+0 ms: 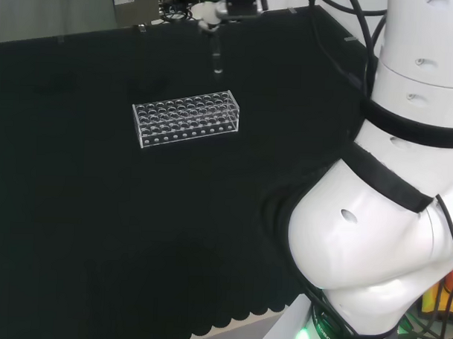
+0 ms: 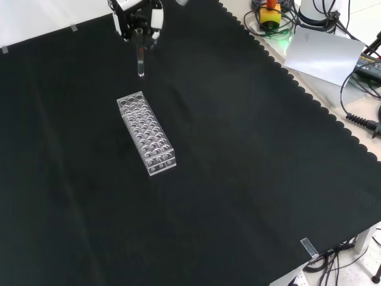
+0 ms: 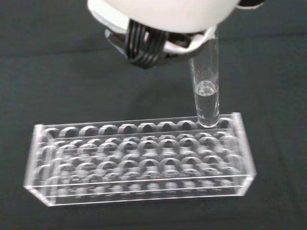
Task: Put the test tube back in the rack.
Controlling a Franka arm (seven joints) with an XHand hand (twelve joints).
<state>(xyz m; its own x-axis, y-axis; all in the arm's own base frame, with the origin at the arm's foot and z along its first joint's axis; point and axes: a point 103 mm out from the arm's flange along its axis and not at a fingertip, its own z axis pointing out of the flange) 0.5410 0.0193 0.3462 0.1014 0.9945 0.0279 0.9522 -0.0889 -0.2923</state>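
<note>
Holding: hand [image 2: 138, 18] grips test tube [image 2: 140, 61] upright by its top, fingers pinched round it.
Tube: a little clear liquid inside; above the table, near the rack's end.
Rack: clear test tube rack [image 2: 147, 132], holes unfilled, on black cloth [image 2: 250, 167].

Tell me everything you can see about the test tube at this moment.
The test tube is a clear, glass-like cylinder with a rounded bottom. A little clear liquid sits in its lower part. It hangs upright, its top pinched by the robot hand, above the black cloth. It is not yet in the clear plastic rack: in the front view it hangs beyond the rack's far end, and nothing but the robot hand touches it.
</note>
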